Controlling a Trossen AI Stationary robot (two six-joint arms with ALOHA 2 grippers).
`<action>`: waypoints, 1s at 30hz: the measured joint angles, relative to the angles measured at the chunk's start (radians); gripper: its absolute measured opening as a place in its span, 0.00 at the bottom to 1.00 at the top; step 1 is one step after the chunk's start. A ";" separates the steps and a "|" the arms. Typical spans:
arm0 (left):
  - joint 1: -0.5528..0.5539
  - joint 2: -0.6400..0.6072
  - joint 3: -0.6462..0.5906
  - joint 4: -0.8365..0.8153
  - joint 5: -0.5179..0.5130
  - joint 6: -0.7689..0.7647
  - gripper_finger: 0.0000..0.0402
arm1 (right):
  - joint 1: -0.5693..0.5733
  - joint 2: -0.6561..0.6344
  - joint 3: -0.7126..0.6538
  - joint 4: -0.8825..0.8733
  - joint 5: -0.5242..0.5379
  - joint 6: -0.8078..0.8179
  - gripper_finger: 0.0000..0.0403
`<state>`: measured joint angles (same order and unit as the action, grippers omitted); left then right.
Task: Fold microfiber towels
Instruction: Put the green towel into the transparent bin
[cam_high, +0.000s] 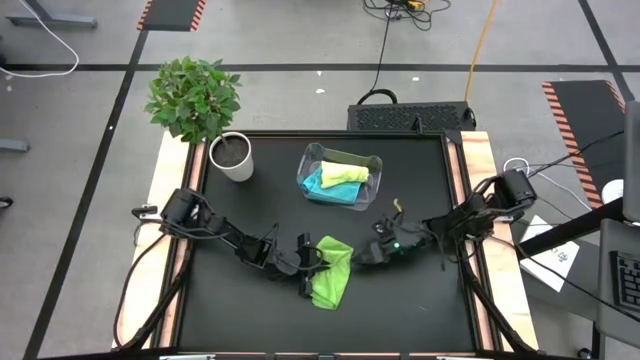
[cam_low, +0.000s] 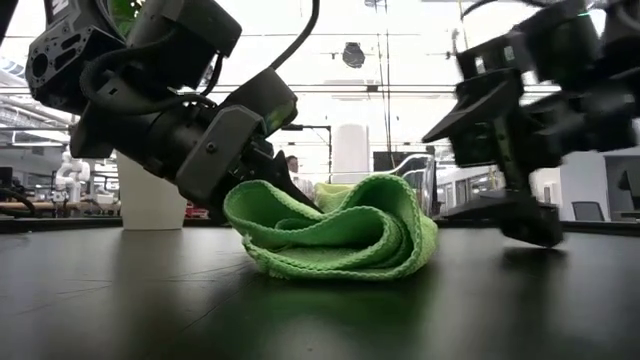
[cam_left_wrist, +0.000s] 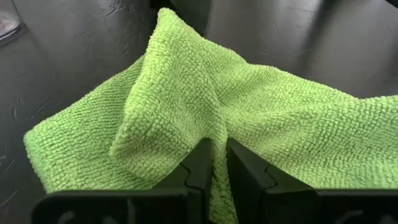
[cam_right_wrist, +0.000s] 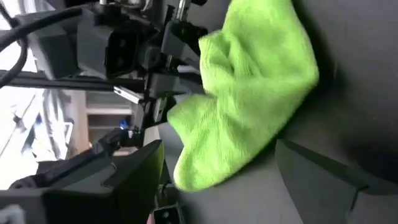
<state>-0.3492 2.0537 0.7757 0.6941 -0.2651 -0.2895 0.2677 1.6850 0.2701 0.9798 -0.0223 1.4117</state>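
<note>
A bright green microfiber towel lies bunched in loose folds on the black table, near the middle of its front half. My left gripper reaches in from the towel's left side and is shut on it. My right gripper stands just right of the towel with its fingers wide open; in the low view there is a gap between it and the cloth. A pale yellow-green towel and a turquoise one lie in the clear bin. My left gripper pinches a raised fold of the green towel between its two fingers, at the towel's left side. The fingers slant down from the table's left. The fold rises a little at the fingers; the rest of the towel lies slack on the table.
A white pot with a leafy plant stands at the table's far left. The clear bin sits at the far middle. Bare black tabletop lies in front of the towel and to both sides of it.
</note>
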 joint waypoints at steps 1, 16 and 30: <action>0.000 0.001 0.000 0.013 0.001 0.006 0.12 | 0.023 -0.006 -0.013 0.012 0.032 0.022 0.75; 0.019 0.005 -0.002 0.102 0.012 0.025 0.12 | 0.102 -0.003 0.189 -0.235 0.221 0.004 0.69; 0.013 0.005 -0.001 0.125 0.017 0.087 0.12 | 0.011 0.000 0.281 -0.409 0.203 0.040 0.68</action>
<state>-0.3362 2.0583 0.7750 0.8188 -0.2476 -0.2024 0.2790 1.6849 0.5511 0.5710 0.1802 1.4520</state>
